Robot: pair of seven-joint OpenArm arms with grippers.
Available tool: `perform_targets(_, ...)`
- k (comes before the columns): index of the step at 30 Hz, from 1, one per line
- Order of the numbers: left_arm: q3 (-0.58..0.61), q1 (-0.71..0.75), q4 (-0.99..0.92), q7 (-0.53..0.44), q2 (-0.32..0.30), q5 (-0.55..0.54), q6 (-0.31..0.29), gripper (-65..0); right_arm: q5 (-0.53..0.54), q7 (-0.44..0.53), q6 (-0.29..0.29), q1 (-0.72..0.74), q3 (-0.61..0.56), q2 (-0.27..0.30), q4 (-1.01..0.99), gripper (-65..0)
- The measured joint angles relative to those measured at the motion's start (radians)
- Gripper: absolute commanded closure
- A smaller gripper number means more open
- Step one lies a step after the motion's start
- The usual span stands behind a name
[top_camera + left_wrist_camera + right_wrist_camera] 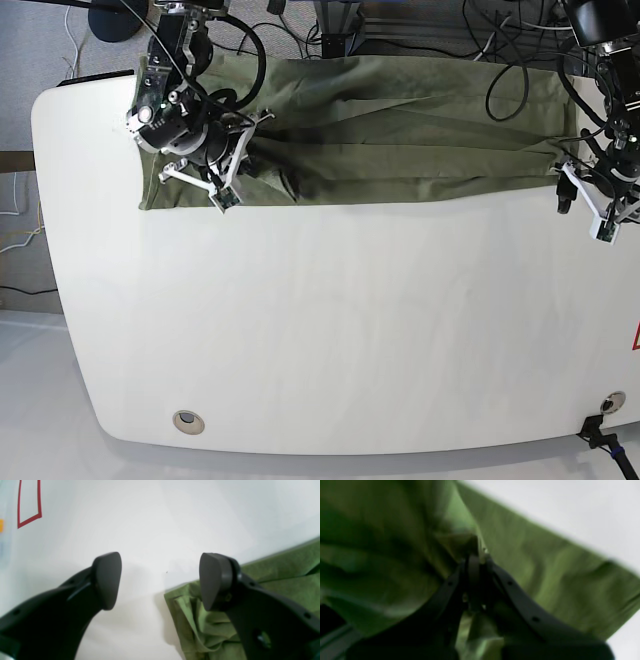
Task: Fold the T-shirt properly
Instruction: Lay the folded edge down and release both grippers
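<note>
White table (330,330), rounded corners, grey floor and cables along the top of the base view.

Base view: T-shirt (400,135) lies as a long band across the top of the frame, long axis left to right, along the far table edge. Right tool (238,150) is at upper left, sitting on the shirt's left end with cloth bunched around it. Left tool (585,195) is at the right edge of the frame, just beside the shirt's right end, at its lower corner. Each arm is at its own end; the right arm is the one on cloth.

Left wrist view: left tool (160,580) has its fingers wide apart, nothing between them, bare table (155,525) in the gap. Shirt (200,622) lies at lower right of the frame, its crumpled corner under and beside the right-hand finger (212,580). Red tape outline (28,505) at upper left. To take the corner the tool likely needs to shift toward the lower right so the cloth edge falls between the fingers.

Right wrist view: blurred. Right tool (476,562) has fingers together, clamped on a pinch of shirt (545,567); cloth fills most of the frame, its straight edge running diagonally from top centre to the right edge, white table (570,510) beyond it at upper right. Which part of the shirt is pinched can't be told.
</note>
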Motion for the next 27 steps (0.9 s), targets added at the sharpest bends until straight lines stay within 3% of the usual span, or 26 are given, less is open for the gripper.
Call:
perform_targets(4, 0.000, 0.000, 0.000, 0.000, 0.000, 0.000, 0.000, -44.1, 0.000, -0.002, 0.000, -0.069, -0.007, 0.004, -0.001, 0.0)
perform_targets(9, 0.025, 0.000, 0.000, 0.000, -0.003, 0.002, 0.004, -44.1, 0.000, -0.094, 0.000, -0.087, -0.130, 0.048, -0.001, 0.0)
perform_targets(10, 0.039, 0.000, 0.000, 0.000, -0.002, 0.003, 0.004, -44.1, 0.000, -0.108, 0.000, -0.086, -0.142, 0.047, 0.000, -4.3)
perform_targets(14, 0.053, 0.000, 0.000, 0.000, 0.002, 0.002, -0.003, -44.1, 0.003, -0.127, 0.000, -0.085, -0.153, 0.045, 0.000, -33.3)
perform_targets(16, 0.065, 0.000, 0.000, 0.000, -0.003, 0.003, 0.004, -44.1, 0.001, -0.127, 0.000, -0.079, -0.153, 0.045, 0.000, -42.5)
perform_targets(20, 0.074, 0.004, 0.004, 0.000, 0.002, -0.005, 0.000, -44.1, 0.000, -0.116, 0.000, -0.039, -0.153, 0.064, -0.001, -43.5)
perform_targets(24, 0.074, 0.011, 0.042, 0.000, 0.001, -0.004, -0.062, -43.9, 0.003, -0.034, 0.000, 0.022, -0.154, 0.082, -0.001, -43.5)
perform_targets(27, 0.074, 0.050, 0.117, -0.001, 0.000, -0.001, -0.063, -43.9, 0.000, -0.033, 0.000, 0.071, -0.152, 0.090, 0.000, -43.5)
